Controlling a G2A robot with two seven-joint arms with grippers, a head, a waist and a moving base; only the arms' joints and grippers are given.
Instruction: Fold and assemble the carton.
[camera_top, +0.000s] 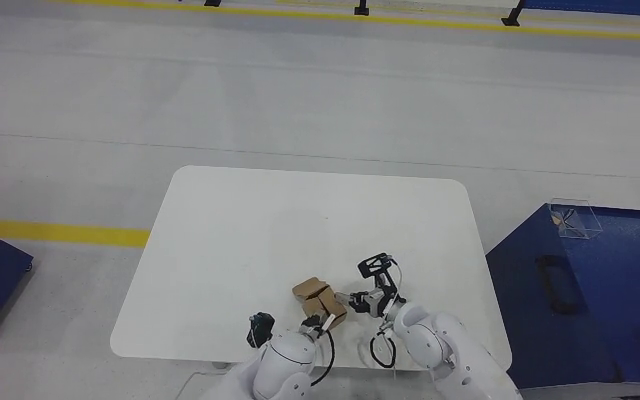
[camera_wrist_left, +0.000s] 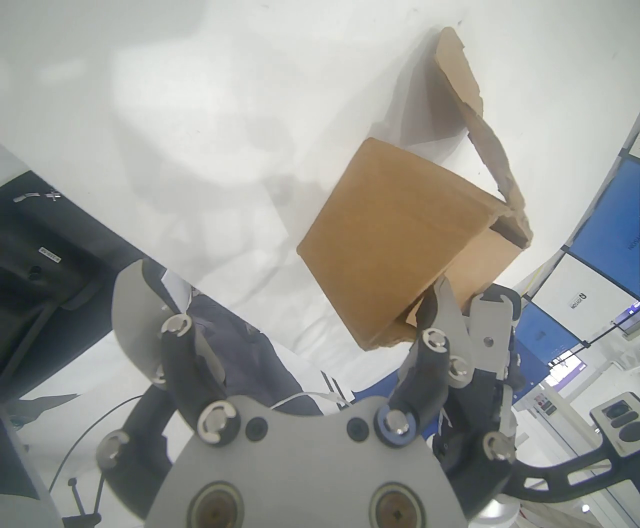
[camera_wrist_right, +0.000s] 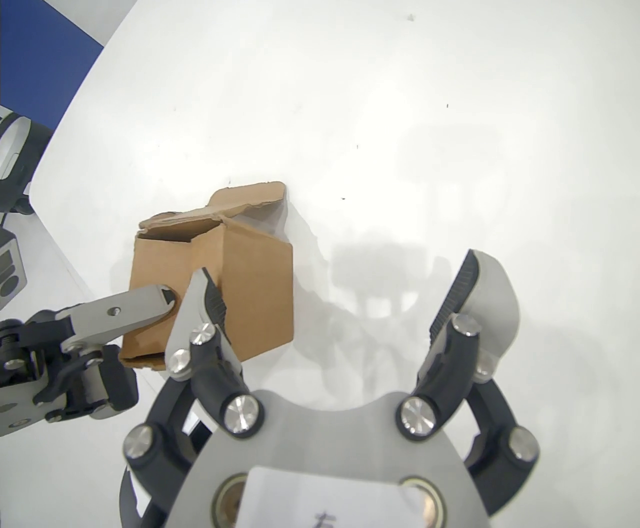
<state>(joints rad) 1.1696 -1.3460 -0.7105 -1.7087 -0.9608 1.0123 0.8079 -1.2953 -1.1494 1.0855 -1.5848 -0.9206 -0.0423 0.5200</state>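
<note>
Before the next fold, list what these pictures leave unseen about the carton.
Left wrist view: a near corner of the carton is behind a finger of the left gripper; contact there is unclear.
Right wrist view: a finger of the right gripper covers part of its near side; its inside is in shadow.
Top view: the carton is too small to read its flaps.

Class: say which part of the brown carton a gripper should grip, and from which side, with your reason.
Probably one upright side wall of the carton, near its open top, coming from above with one finger inside and one outside. The walls are flat and stand upright; the raised flap looks ragged and flimsy.
</note>
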